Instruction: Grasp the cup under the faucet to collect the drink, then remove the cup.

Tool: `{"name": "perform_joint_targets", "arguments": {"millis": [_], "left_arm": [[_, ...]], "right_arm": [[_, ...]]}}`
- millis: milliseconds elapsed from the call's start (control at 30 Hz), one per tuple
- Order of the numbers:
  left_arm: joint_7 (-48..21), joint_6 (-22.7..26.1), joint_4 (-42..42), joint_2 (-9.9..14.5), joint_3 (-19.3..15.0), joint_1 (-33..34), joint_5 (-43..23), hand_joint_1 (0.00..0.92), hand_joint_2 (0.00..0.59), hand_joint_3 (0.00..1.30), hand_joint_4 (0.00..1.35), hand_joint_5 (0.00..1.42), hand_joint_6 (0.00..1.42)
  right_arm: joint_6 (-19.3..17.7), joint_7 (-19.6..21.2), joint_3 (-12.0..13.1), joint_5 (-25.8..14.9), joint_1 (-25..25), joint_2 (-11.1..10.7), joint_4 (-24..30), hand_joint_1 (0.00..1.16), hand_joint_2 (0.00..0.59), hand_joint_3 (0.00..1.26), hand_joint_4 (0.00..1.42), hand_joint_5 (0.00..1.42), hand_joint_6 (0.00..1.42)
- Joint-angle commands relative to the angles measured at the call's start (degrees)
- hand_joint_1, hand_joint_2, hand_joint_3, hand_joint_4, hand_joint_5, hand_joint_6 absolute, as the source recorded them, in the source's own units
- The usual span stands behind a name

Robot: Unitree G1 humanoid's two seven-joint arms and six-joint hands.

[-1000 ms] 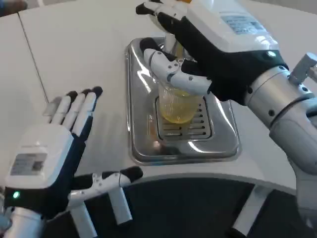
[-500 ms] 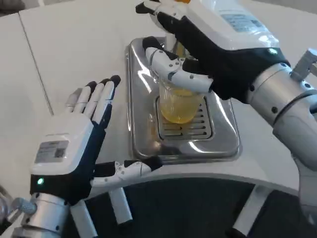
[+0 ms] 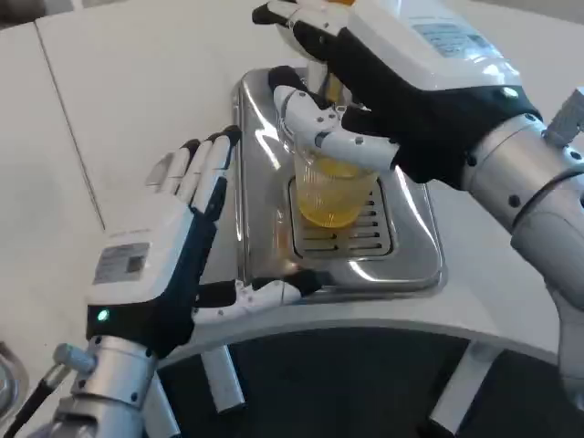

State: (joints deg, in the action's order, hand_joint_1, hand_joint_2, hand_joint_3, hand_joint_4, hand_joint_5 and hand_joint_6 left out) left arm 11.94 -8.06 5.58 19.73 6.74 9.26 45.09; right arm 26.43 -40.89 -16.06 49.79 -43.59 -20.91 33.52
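The right hand (image 3: 383,91) reaches in from the upper right and is spread open high above the cup (image 3: 333,187). Its thumb (image 3: 338,137) is above the cup, partly hiding the rim, and its other fingers are high above the cup, by the dispenser. The cup is clear, ribbed plastic with yellow drink in its lower part. It stands upright over the slotted grate (image 3: 342,228) in the middle of the shiny metal drip tray (image 3: 401,265). A narrow spout (image 3: 330,87) with yellow liquid shows right behind the cup's rim, mostly hidden by the right hand.

The left hand (image 3: 164,265) is released and holds nothing. Its fingers (image 3: 205,164) lie straight and close together, pointing away from the robot, with their dark tips just beside the left rim of the tray. Its thumb (image 3: 260,294) sticks out to the side, along the tray's near left corner, and its tip hangs well above the tray's edge. The tray sits on the white table (image 3: 137,82), near the table's curved front edge.
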Motion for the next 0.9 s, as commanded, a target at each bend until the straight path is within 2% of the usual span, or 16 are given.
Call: {"name": "perform_joint_targets", "arguments": {"millis": [33,133,267,433,500,633,700,767,900], "left_arm": [[0.4,-0.1,-1.4,-0.5,1.0,1.1,-0.7,0.225,0.027,0.00,0.00,0.00,0.03],[0.4,-0.2,-1.7,-0.5,1.1,1.3,-0.8,0.227,0.025,0.00,0.00,0.00,0.03],[0.4,-0.3,-2.1,-0.3,1.4,1.7,-0.7,0.229,0.024,0.00,0.00,0.00,0.03],[0.4,-0.4,-2.4,0.1,1.6,1.9,-0.9,0.230,0.023,0.00,0.00,0.00,0.03],[0.4,-0.5,-2.6,0.2,1.6,2.0,-1.0,0.230,0.023,0.00,0.00,0.00,0.03],[0.4,-0.6,-2.7,0.3,1.6,2.2,-1.2,0.227,0.022,0.00,0.00,0.00,0.03],[0.5,-0.7,-2.8,0.4,1.6,2.2,-1.4,0.210,0.024,0.00,0.00,0.00,0.03],[0.5,-0.8,-2.9,0.4,1.7,2.3,-1.5,0.205,0.024,0.00,0.00,0.00,0.03],[0.8,-0.9,-3.3,0.2,1.9,2.6,-1.8,0.187,0.023,0.00,0.00,0.00,0.03]], "right_arm": [[-0.9,-0.3,-0.7,-1.2,1.7,0.5,-0.5,0.00,0.579,0.13,0.06,0.10,0.14],[-0.2,0.8,0.0,-1.5,2.6,1.5,-0.3,0.01,0.585,0.13,0.06,0.10,0.13],[0.3,5.3,2.8,-2.3,5.6,3.7,1.0,0.03,0.586,0.11,0.03,0.06,0.11],[-0.9,13.5,5.5,-3.2,9.6,6.9,2.7,0.08,0.585,0.07,0.00,0.00,0.05],[-0.1,16.9,6.7,-4.3,11.0,9.4,2.9,0.09,0.578,0.04,0.00,0.00,0.02],[1.0,22.0,9.5,-7.6,12.5,14.1,2.8,0.12,0.571,0.00,0.00,0.00,0.00],[1.0,23.5,10.4,-9.5,12.9,15.5,2.8,0.12,0.570,0.00,0.00,0.00,0.00],[0.6,24.4,11.3,-11.8,13.8,16.4,3.2,0.12,0.567,0.00,0.00,0.00,0.00],[-1.1,25.9,12.3,-15.8,16.7,16.8,4.1,0.12,0.563,0.00,0.00,0.00,0.00]]}}
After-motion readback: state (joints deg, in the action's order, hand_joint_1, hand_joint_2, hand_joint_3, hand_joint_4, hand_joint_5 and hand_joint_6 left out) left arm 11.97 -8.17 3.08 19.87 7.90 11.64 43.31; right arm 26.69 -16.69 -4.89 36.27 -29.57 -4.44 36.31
